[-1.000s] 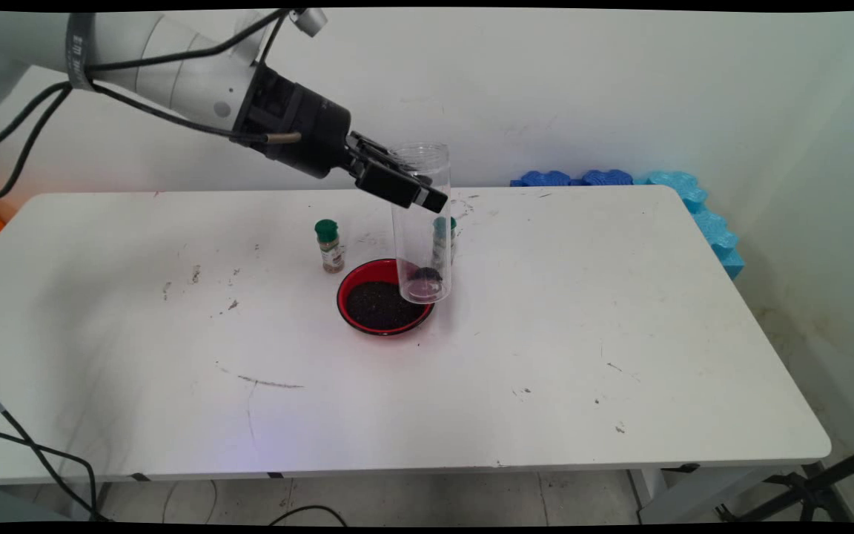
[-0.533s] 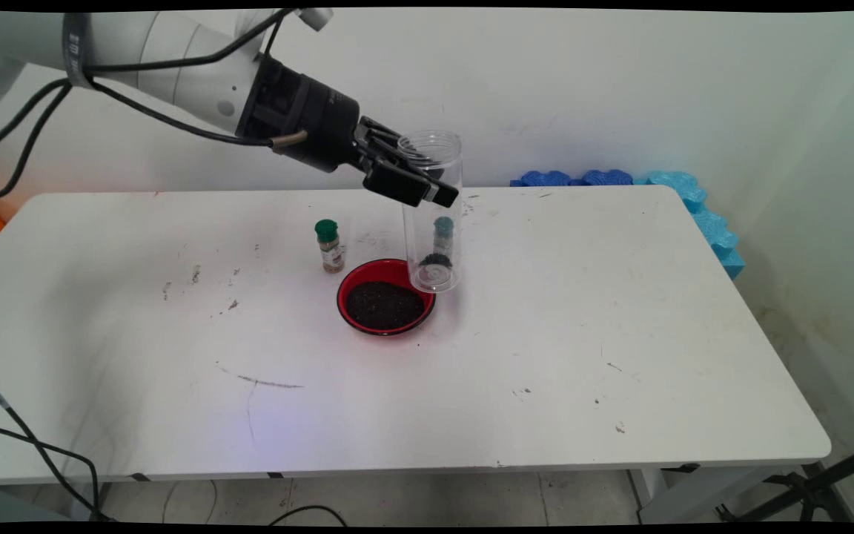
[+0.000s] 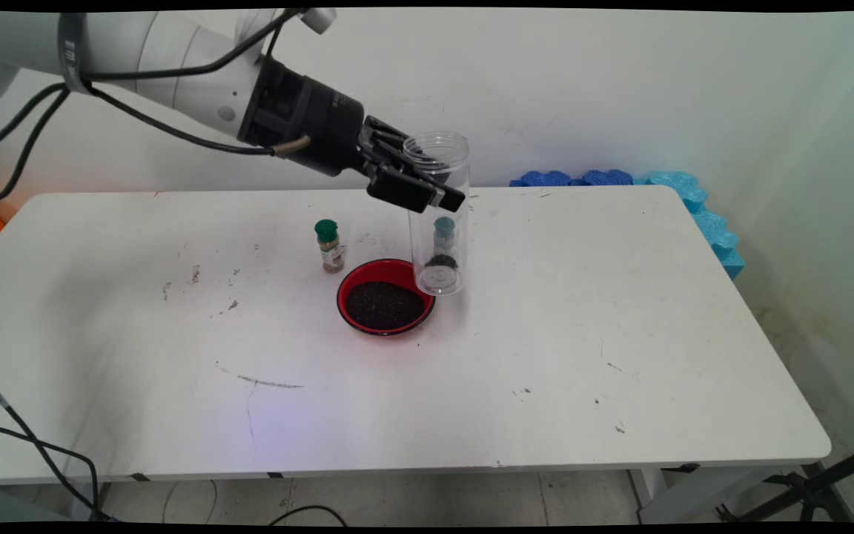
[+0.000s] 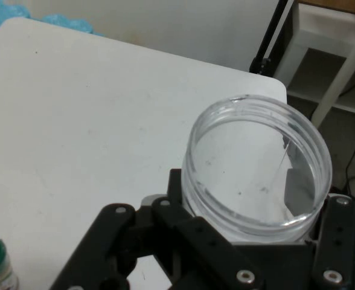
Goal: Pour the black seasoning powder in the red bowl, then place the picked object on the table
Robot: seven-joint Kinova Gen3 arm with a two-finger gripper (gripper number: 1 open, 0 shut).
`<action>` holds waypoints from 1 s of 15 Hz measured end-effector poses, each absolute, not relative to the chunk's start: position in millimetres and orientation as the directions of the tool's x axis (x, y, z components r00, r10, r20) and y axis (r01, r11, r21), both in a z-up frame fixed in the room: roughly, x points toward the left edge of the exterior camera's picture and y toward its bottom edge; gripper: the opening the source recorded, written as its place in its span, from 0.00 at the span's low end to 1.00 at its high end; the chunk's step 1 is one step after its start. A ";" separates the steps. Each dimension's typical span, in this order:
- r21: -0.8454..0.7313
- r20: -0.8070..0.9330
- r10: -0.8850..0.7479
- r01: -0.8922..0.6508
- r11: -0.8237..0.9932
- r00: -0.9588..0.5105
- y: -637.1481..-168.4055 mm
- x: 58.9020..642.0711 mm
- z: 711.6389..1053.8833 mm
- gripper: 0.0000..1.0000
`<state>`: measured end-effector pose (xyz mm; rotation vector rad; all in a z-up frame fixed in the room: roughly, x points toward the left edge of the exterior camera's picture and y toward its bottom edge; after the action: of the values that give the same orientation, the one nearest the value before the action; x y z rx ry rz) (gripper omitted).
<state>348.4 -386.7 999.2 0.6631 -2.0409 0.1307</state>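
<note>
I've got the black two-finger gripper [image 3: 427,191] clamped on the tall clear plastic jar [image 3: 438,215], now upright (few dark grains left), just right of the red bowl of dark grains [image 3: 385,297].

white table [image 3: 620,311] against a pale wall [image 3: 620,89], blue foam pieces [image 3: 701,208] behind.

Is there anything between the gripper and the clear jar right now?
Nothing visible. The gripper is shut on the clear jar near its open top, holding it upright beside the red bowl, right of it. A green-capped spice bottle shows through the jar, behind it.
</note>
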 end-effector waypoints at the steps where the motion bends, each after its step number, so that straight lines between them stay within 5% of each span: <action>1: 0.167 0.824 -0.400 -0.503 0.848 -0.402 -385.5 347.6 998.5 0.00; 15: 0.152 0.806 -0.397 -0.494 0.856 -0.439 -367.2 339.2 937.9 0.00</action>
<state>339.2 -367.2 937.9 0.6474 -2.0838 0.1303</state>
